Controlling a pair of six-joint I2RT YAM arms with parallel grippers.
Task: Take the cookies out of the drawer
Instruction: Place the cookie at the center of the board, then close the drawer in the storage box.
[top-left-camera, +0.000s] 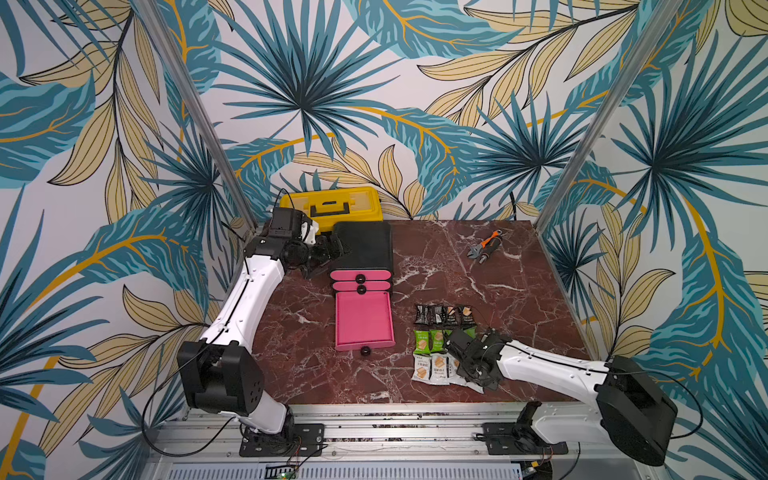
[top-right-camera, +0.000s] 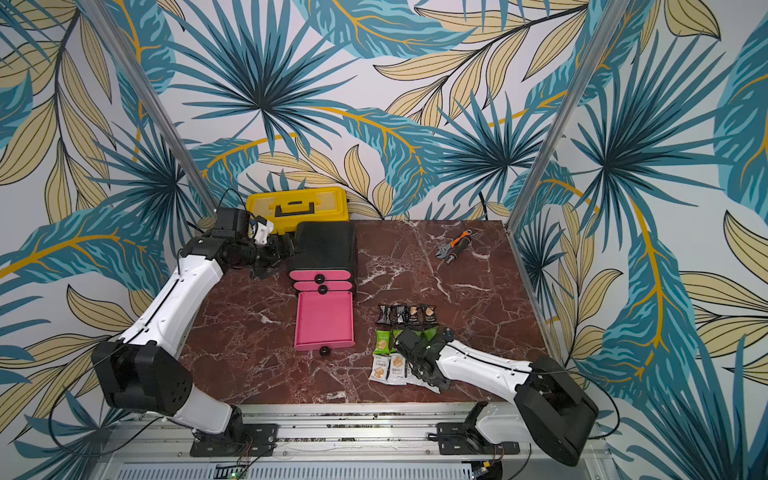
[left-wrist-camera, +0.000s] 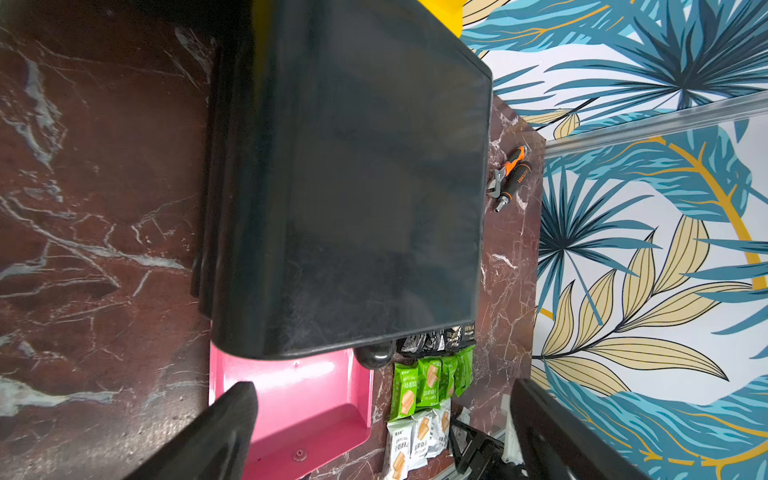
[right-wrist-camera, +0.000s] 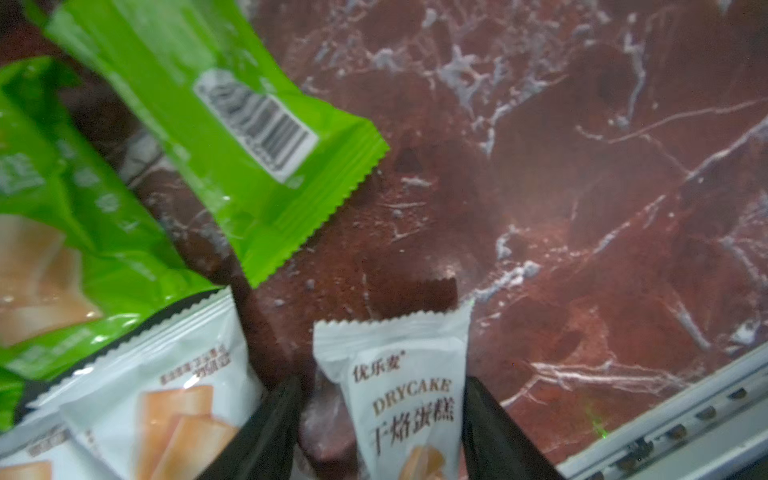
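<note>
The cookies (top-left-camera: 430, 343) are set out by the drawer (top-left-camera: 363, 320)
In both top views, the cookies are seen under the right gripper (top-left-camera: 459, 361). In the left wrist view, the left gripper (left-wrist-camera: 382, 384) is spread, gripping nothing. In the right wrist view, one white cookie (right-wrist-camera: 407, 399) lies between parted fingers (right-wrist-camera: 490, 424).

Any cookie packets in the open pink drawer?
No, in a top view the pink drawer shows only its bare floor; the cookie packets lie in rows on the table beside it.
</note>
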